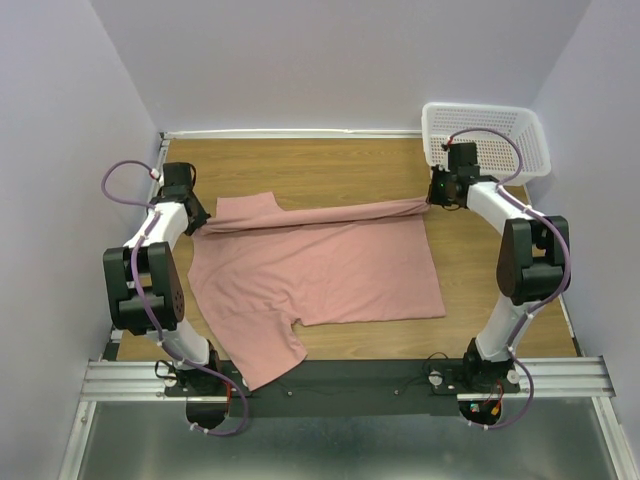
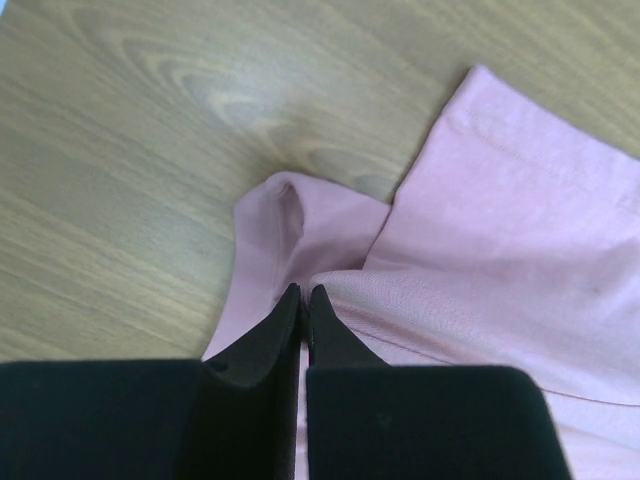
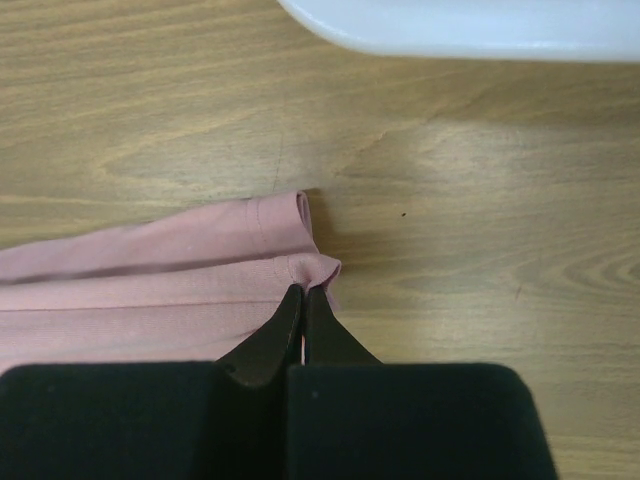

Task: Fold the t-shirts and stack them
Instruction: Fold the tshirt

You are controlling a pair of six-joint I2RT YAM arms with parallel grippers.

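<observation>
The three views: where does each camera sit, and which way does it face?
Top external: above and behind the arms, facing down on the wooden table, dusty pink cotton t-shirt and white plastic mesh basket; both arms show.
Left wrist: on the left arm, facing down past the left gripper, shut on a t-shirt fold; its black fingers show.
Right wrist: on the right arm, facing down past the right gripper, shut on the hem; fingers show.
Top external and right wrist share the basket.

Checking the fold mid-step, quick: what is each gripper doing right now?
Left gripper: shut on the t-shirt, pinching its edge.
Right gripper: shut on the t-shirt, at a hem corner.
</observation>
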